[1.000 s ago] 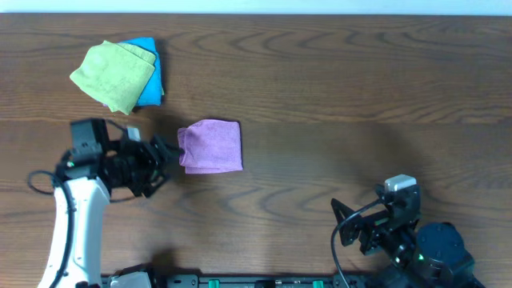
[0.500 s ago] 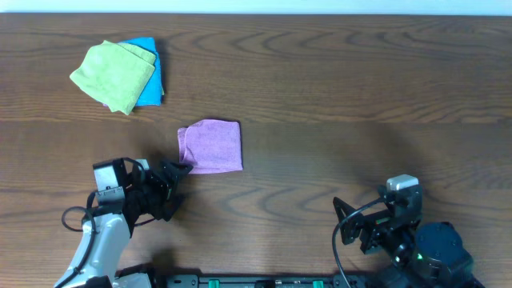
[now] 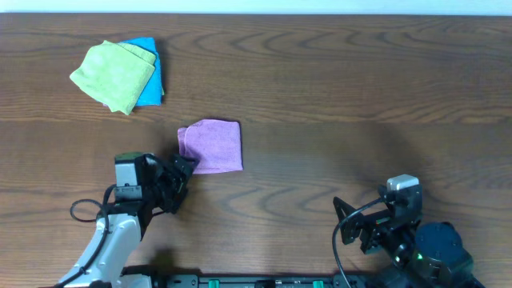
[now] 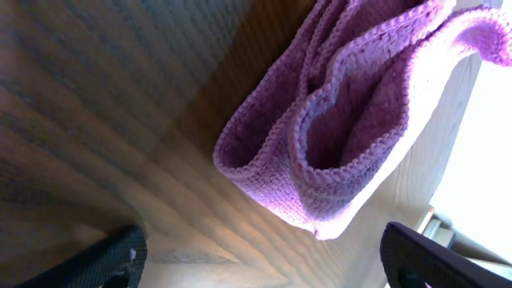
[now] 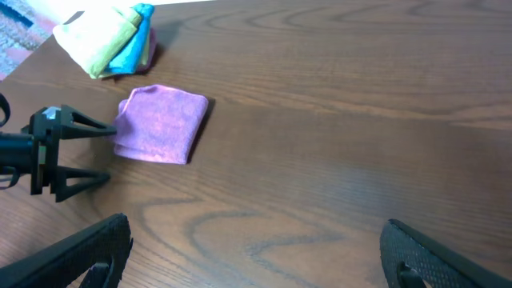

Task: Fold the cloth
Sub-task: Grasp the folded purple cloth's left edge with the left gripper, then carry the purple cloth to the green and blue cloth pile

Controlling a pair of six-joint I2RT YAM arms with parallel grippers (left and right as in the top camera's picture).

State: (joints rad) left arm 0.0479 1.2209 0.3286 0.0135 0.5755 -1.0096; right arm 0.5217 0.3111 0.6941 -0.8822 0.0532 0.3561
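Dark wood-grain table (image 3: 336, 96) fills the overhead view. The cloth (image 3: 212, 146), lilac and folded into a small, roughly square packet, lies left of centre. In the left wrist view its stitched edges show as several stacked layers, with one loose corner curling up at the top right (image 4: 336, 136). The left gripper (image 3: 182, 182) sits low at the cloth's near-left corner with its jaws spread wide and nothing between them. In the right wrist view one of its fingers (image 5: 96, 126) points at the cloth's edge, and whether it touches cannot be told. The right gripper (image 3: 342, 224) hangs near the table's near-right edge, well apart from the cloth. It is also open and empty, its dark fingertips (image 5: 80, 256) sitting in the lower corners of its own camera. At the far left, a green cloth (image 3: 112, 76) lies on top of a blue cloth (image 3: 154, 84).
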